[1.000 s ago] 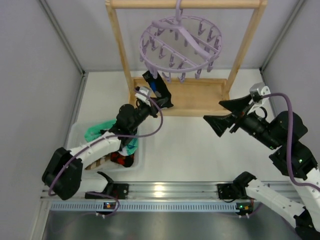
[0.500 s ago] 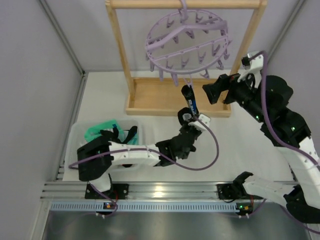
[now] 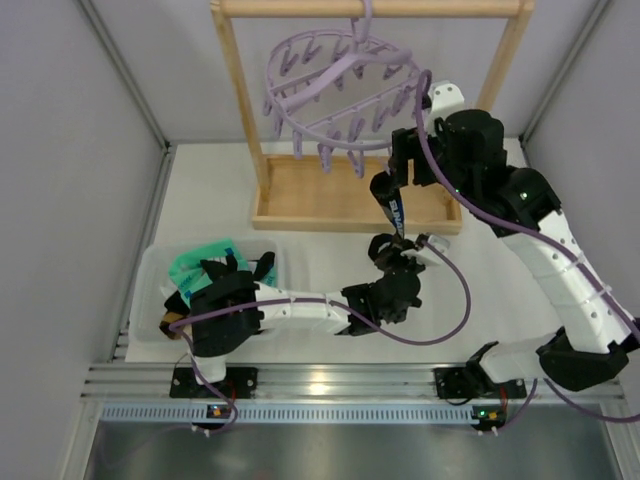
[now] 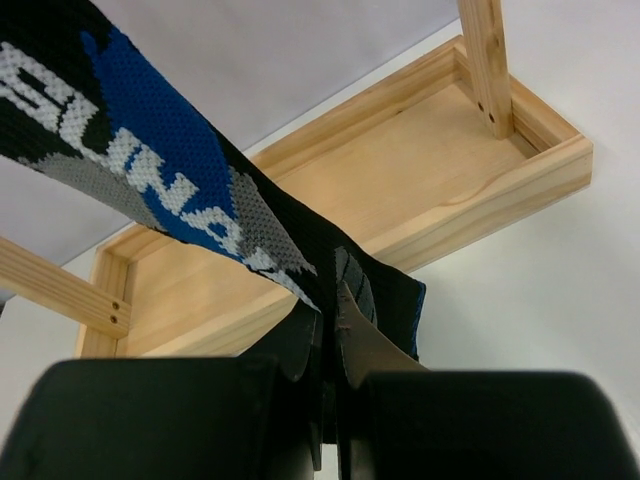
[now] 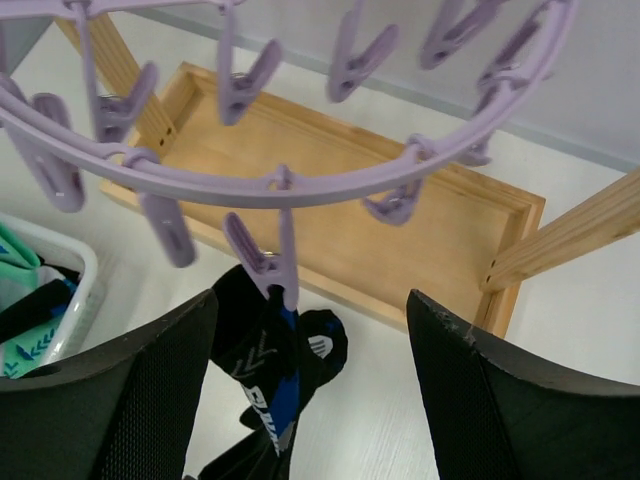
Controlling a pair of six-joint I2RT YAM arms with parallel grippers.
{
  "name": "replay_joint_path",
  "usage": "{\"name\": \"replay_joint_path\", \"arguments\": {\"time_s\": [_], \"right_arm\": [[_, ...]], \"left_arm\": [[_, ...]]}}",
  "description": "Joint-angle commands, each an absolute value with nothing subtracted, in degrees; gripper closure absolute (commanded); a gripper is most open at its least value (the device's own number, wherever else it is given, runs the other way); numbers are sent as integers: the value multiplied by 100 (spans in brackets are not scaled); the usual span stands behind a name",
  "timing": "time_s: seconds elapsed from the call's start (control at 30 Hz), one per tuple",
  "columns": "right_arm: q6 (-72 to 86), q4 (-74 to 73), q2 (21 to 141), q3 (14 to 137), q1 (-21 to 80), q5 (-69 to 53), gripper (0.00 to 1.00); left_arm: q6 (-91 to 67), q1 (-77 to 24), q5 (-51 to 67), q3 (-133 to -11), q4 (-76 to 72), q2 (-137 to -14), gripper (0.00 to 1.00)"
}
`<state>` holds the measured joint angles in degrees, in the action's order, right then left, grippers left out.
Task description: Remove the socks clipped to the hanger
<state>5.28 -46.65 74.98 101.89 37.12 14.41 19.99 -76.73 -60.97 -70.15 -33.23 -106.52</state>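
The left gripper (image 4: 325,322) clamps the sock's (image 4: 150,170) lower end — its top hangs from a hanger (image 5: 300,185) clip (image 5: 268,262). The right gripper (image 5: 310,310) stands wide at that clip; pulling before it pinches could drag the hanger askew.

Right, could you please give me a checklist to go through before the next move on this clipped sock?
1. Left hand shut on the black sock: ok.
2. Right hand open, facing the lilac clip: ok.
3. Its fingers either side of the lilac clip: cannot tell.
4. Release of the black sock: not ok, the lilac clip bites it.
5. Hook of the hanger over the wooden rack: ok.
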Motion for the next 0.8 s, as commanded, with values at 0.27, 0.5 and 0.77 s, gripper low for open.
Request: {"name": "replay_joint_path", "arguments": {"time_s": [0.27,0.5,0.77], "right_arm": [[-130,-4746,8305,10750,4245,2188,28],[-150,-4492,8472,10626,4245,2487,32],[-97,-4333,8631,10679,4508,2803,37]], "left_arm": [[2171,-7822,-6038,-7268,-3305,-10705,100],[2180,-7875,-5994,-7304,-3305,-10740,100],[2223,-7910,-5985,-7391,-3296,-10810,100]]}}
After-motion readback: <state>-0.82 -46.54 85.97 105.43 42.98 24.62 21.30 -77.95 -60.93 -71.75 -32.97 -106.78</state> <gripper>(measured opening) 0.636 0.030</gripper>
